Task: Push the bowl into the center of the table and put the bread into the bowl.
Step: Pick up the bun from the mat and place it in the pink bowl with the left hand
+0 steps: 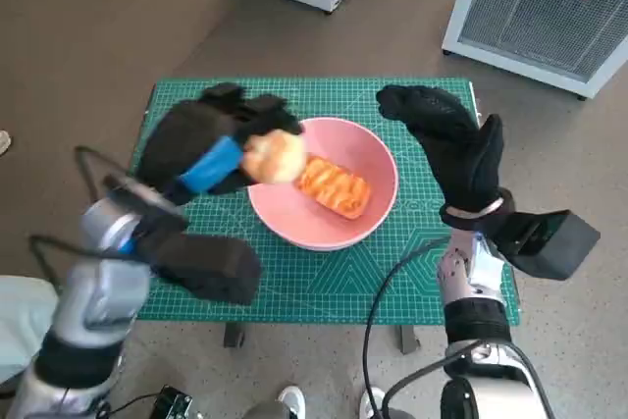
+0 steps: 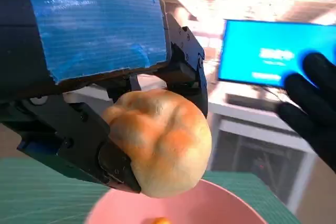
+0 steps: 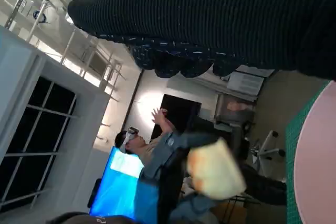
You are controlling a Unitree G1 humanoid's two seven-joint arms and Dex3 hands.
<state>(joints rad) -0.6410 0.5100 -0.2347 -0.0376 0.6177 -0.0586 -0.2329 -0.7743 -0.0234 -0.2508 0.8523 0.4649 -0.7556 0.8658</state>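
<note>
A pink bowl [image 1: 378, 160] sits near the middle of the green mat, with an orange glazed pastry [image 1: 334, 186] lying inside it. My left hand [image 1: 211, 139] holds a pale round bread roll [image 1: 274, 157] over the bowl's left rim. The left wrist view shows the roll [image 2: 160, 141] gripped between the black fingers [image 2: 86, 145], just above the pink bowl [image 2: 210, 205]. My right hand [image 1: 451, 144] hovers right of the bowl with its gloved fingers apart, holding nothing. In the right wrist view the roll [image 3: 215, 169] and the bowl's edge [image 3: 315, 161] show blurred.
The green cutting mat [image 1: 324, 287] covers the small table. White cabinets [image 1: 535, 7] stand on the floor beyond the table. A person with raised hands [image 3: 157, 132] stands by a blue screen [image 3: 118, 187] in the right wrist view. Feet [image 1: 289, 401] show below the table's near edge.
</note>
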